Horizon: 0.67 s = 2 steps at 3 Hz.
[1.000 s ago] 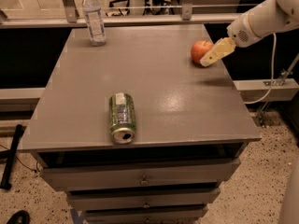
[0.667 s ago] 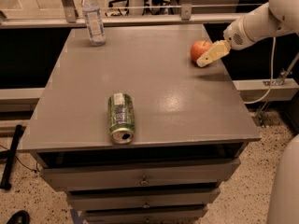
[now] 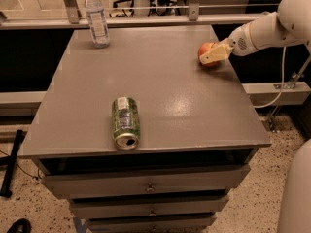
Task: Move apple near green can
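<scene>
**Gripper at the Apple, Green Can Far Off**

A grey table fills most of the view. From the middle of the table top, the apple sits at about 2 o'clock. It is close to the right edge and toward the far side. It is round and red-orange.

The gripper is right at the apple, on the apple's right and front side. Its cream tip covers part of the fruit. You cannot tell if the gripper is spread, pressed together, or pinching the apple. The white arm comes in from the top right corner of the view and slopes down to the apple.

The green can lies on its side at about 7 o'clock, near the front edge of the table. Its silver top, with the drinking hole, faces the front edge. Its label is green and white. The can and the apple are well apart, with a wide stretch of table top between them. Seen from the can, the apple is at about 1 o'clock.

A clear water bottle stands upright at about 11 o'clock, near the far left corner. It has a white cap. It is well apart from the can and from the apple.

Under the table top there are drawers with small knobs. The floor below is speckled. A thin cable hangs down under the arm on the right.
</scene>
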Available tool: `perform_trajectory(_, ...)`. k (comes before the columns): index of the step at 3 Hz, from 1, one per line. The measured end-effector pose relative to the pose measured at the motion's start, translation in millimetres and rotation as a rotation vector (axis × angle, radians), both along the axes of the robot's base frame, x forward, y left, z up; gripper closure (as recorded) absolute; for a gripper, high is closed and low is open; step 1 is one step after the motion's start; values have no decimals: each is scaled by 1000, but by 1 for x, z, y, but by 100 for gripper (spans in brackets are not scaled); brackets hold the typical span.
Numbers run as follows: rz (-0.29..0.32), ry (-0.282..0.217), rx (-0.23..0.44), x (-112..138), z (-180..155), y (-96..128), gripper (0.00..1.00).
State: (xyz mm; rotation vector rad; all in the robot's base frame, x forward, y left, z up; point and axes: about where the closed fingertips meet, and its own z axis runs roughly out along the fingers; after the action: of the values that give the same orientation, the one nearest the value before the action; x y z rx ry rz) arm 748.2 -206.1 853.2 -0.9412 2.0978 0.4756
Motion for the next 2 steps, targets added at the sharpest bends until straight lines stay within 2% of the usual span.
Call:
perform_trajectory(1, 48, -23, 70, -18, 21, 13, 64)
perform_trajectory(2, 153, -35, 116, -70, 48, 28, 88)
